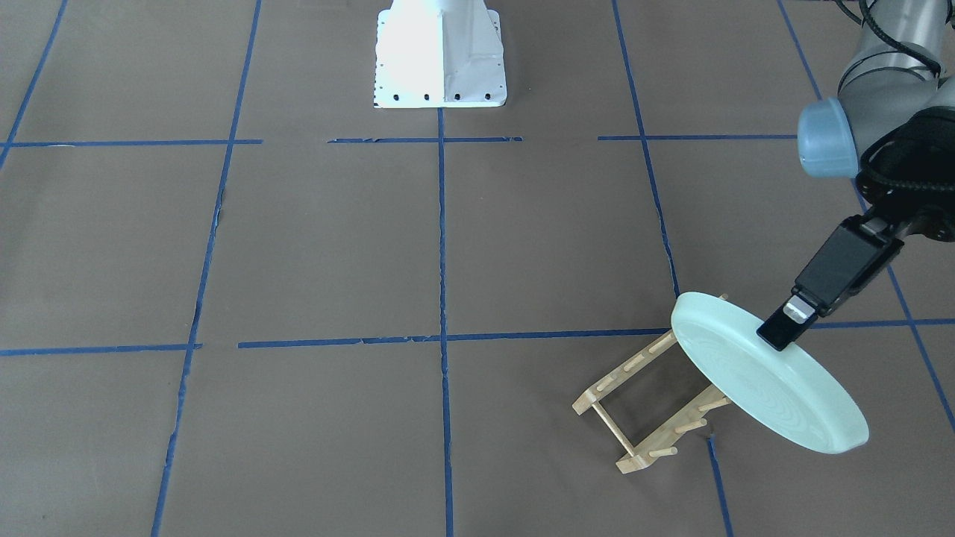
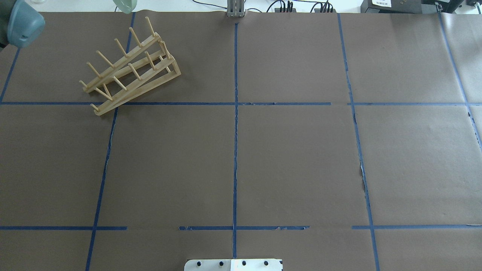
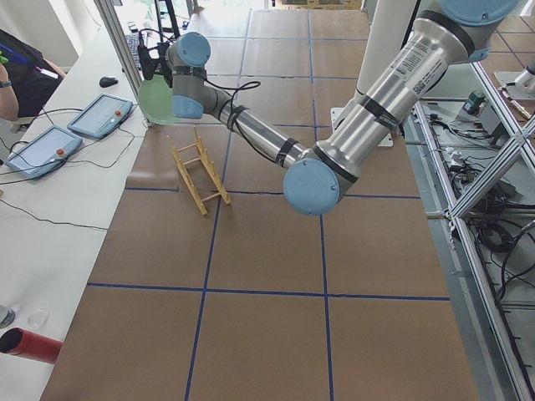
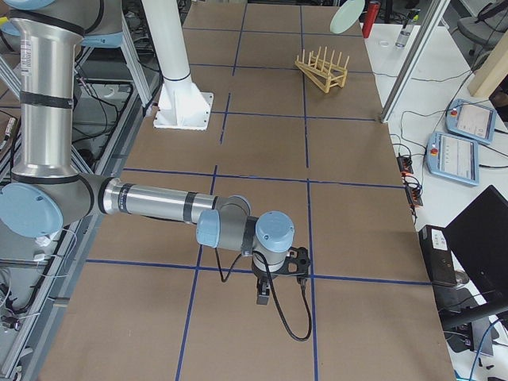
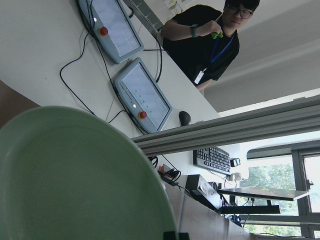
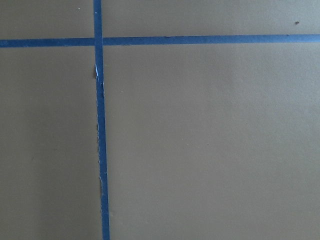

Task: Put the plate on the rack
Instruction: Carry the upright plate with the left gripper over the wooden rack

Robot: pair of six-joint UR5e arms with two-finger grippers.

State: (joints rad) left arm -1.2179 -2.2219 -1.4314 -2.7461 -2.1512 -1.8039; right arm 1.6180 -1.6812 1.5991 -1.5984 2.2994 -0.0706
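The overhead camera catches only a sliver of the plate (image 2: 125,5) at its top edge. In the front-facing view, one finger of the left gripper (image 1: 780,334) is hidden behind the plate's rim. The right gripper (image 4: 263,300) shows small and only from the side, pointing down over the table (image 1: 336,246) towards the end on the robot's right. Whether it is wide or closed cannot be told, and its wrist camera sees just brown paper and blue tape. The rack (image 1: 645,406) stands near the table's far edge on the robot's left, with bare paper stretching from it towards the robot and the table's middle. The left gripper is clamped on the plate's rim and holds it tilted in the air, above the rack and apart from its pegs; whether it hangs squarely over the rack or just off one end, the views do not settle
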